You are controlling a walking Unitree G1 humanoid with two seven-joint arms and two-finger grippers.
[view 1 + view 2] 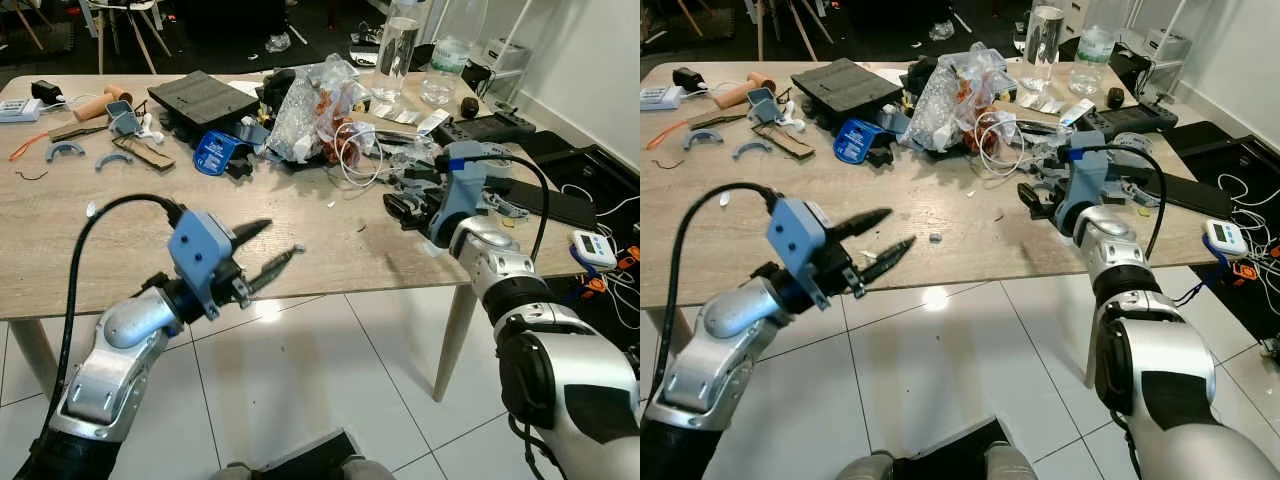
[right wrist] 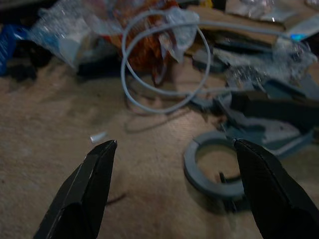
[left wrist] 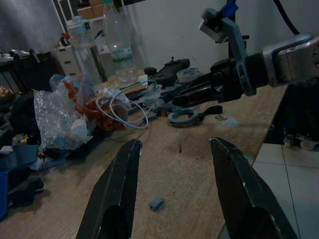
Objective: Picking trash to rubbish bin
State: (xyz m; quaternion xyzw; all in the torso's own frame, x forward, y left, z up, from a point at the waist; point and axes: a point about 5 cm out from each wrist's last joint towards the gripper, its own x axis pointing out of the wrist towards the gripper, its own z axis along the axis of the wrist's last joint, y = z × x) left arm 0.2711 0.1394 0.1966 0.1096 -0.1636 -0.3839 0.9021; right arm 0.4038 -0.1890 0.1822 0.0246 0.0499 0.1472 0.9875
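cluttered wooden tabletop [image 1: 120, 230] is carrying the crumpled plastic wrapper [image 1: 310, 105] mid-pile, beside a white cable [image 1: 350, 150]. right gripper [image 1: 405, 207] and left gripper [image 1: 270, 252] are hovering, jaws released, empty. risk: the cable snagging when grabbing.

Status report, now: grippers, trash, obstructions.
Left gripper open, at table's near edge. Right gripper open, over grey ring. Crumpled plastic wrap untouched, white cable against it.

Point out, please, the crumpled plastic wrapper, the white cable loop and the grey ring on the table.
crumpled plastic wrapper [image 1: 300, 105], left eye view, on its silvery middle.
white cable loop [image 2: 130, 94], right wrist view, on the cable's near-side curve.
grey ring [image 2: 192, 169], right wrist view, on the ring's band.
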